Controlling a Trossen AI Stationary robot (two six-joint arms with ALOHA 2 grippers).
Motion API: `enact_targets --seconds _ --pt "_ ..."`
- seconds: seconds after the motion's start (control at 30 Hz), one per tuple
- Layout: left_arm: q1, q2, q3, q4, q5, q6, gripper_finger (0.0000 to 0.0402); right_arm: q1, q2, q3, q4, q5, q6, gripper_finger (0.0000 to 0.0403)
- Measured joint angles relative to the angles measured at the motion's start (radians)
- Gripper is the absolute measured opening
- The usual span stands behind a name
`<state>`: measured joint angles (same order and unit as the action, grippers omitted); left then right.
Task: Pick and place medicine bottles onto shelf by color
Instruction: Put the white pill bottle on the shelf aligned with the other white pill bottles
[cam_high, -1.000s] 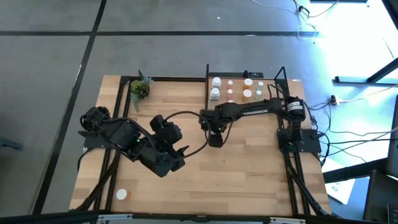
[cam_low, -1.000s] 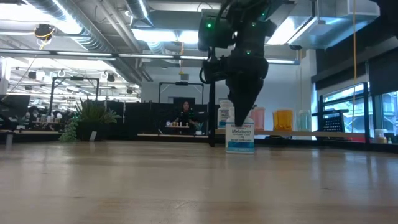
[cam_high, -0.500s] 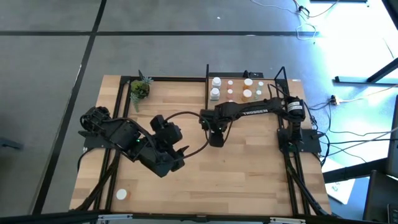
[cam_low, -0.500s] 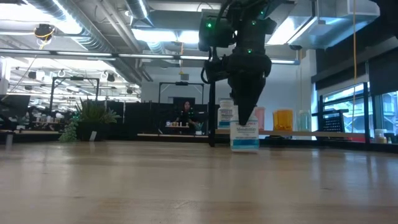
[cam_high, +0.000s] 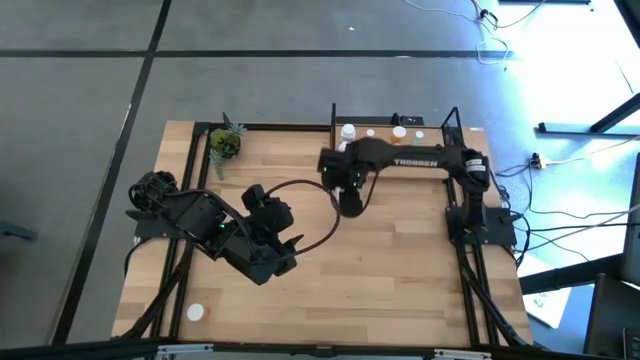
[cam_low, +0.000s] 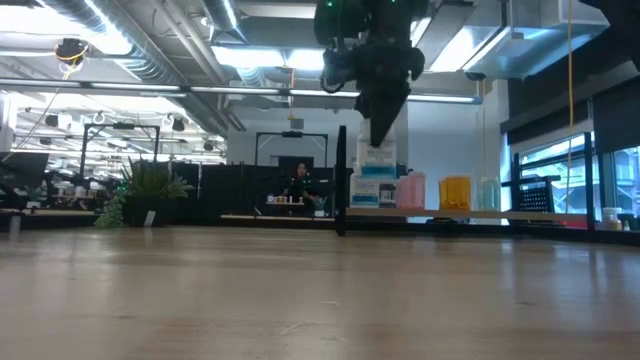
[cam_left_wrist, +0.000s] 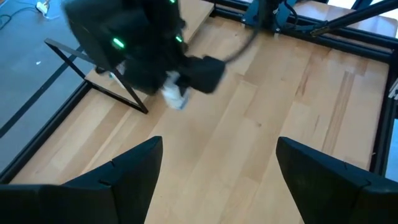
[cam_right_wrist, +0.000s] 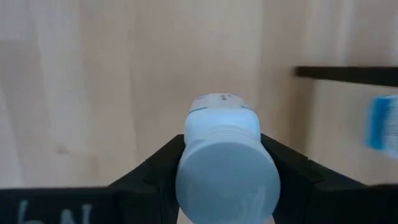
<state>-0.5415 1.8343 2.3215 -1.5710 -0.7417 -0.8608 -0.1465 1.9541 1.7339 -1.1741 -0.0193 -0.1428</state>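
Note:
My right gripper (cam_low: 378, 125) is shut on a white medicine bottle with a blue label (cam_low: 378, 170). It hangs well above the tabletop, just before the shelf (cam_high: 436, 133). My right wrist view looks down on the bottle's white cap (cam_right_wrist: 227, 180). Several bottles (cam_high: 347, 131) stand on the shelf; the low view shows a pink one (cam_low: 411, 190) and an orange one (cam_low: 455, 192). My left gripper (cam_high: 291, 255) waits open over the table's left middle. My right gripper pinches the bottle's top end, at the sides of the cap (cam_right_wrist: 186, 168), between its two fingers (cam_right_wrist: 155, 171). The fingers come from above, pointing down. The bottle hangs upright below them, lifted clear of the table.
A small potted plant (cam_high: 225, 145) stands at the far left corner. One white bottle (cam_high: 196, 312) sits alone near the front left corner. Black upright posts (cam_high: 333, 120) frame the shelf. Bare wood lies between the two arms.
My right gripper has risen with the white bottle, which stood on the table a second ago and now hangs clear of it. The gripper has also gone toward the table's far edge and the shelf. My left arm has kept still.

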Motion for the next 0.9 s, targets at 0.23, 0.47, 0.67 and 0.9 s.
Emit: enact_targets --seconds 0.23,0.47,0.67,0.9 --pt "0.0 0.0 0.0 0.0 0.007 0.0 0.0309 -0.102 -0.001 0.066 -0.03 0.002 -0.146 0.0178" --pt "0.007 0.0 0.0 0.0 -0.023 0.0 0.0309 -0.173 -0.001 0.022 0.022 0.002 -0.175 0.0178" --pt "0.036 0.0 0.0 0.0 -0.049 0.0 0.0309 -0.215 -0.002 -0.003 0.087 0.001 -0.191 0.0178" --pt "0.057 0.0 0.0 0.0 -0.05 0.0 0.0309 -0.232 -0.002 -0.003 0.099 0.002 -0.203 0.0179"
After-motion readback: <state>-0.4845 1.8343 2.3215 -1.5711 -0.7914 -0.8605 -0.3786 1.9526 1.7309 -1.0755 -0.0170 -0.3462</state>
